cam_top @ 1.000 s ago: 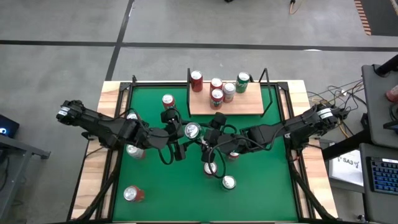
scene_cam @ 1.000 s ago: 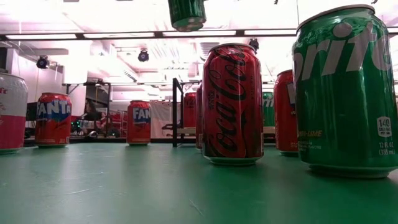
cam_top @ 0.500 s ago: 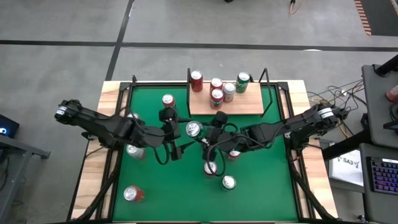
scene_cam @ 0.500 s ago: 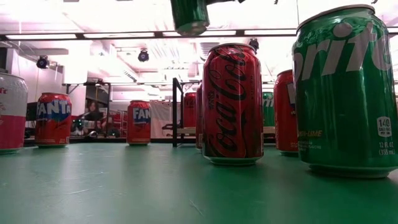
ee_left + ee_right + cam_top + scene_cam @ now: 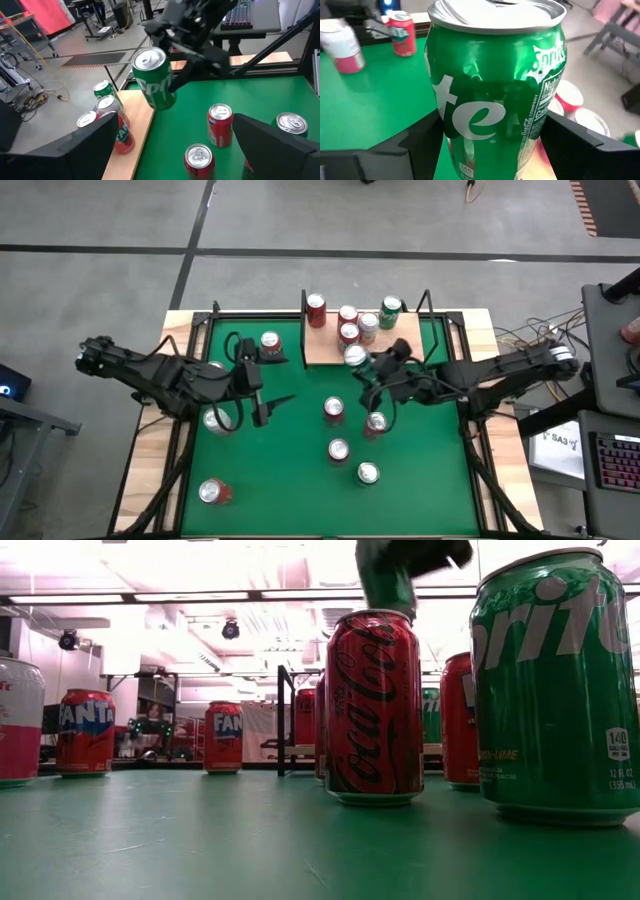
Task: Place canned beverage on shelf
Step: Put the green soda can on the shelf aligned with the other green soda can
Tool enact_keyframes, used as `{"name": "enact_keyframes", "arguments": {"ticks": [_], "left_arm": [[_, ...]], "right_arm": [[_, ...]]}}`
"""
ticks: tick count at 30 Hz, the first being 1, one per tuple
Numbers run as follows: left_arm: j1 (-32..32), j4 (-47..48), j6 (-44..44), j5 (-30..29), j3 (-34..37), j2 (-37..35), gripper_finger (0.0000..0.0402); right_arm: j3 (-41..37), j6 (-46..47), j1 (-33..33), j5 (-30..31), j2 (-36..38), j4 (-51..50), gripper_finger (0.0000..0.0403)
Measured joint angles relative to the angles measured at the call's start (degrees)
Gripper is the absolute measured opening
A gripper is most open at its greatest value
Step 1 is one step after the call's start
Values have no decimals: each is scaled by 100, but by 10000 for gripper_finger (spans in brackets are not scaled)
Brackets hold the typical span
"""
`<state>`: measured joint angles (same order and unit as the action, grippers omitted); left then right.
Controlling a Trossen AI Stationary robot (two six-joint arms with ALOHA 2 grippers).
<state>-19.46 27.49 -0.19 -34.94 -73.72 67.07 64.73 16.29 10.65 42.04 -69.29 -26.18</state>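
While we hold back on the left of the tabletop (image 5: pixel 290 470), our left gripper (image 5: pixel 262 412) hangs wide and empty at about nine o'clock, clear of the loose cans so the other arm has room. Toward one o'clock our right gripper (image 5: pixel 372 372) is clamped around the green Sprite can (image 5: pixel 154 78), fingers partly spread to its width, carrying it upright and lifted. It sits at the front edge of the shelf (image 5: pixel 325 350), at twelve o'clock, where five cans already stand; whether it hangs over the board or just short of it, we cannot quite tell.
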Motion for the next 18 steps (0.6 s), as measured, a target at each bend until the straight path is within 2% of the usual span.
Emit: {"name": "enact_keyframes", "arguments": {"ticks": [8,10,14,18], "left_arm": [[0,-48,253,2,0,62,375],[2,-46,294,2,3,95,375],[2,-40,395,2,3,129,375],[2,-40,423,1,5,129,375]], "right_arm": [[-2089,559,-390,42,1273,1396,276],[-2520,863,-498,293,1473,1567,276],[-3151,1667,-707,858,1707,1622,276],[-3558,2267,-892,892,1716,1614,276]]}}
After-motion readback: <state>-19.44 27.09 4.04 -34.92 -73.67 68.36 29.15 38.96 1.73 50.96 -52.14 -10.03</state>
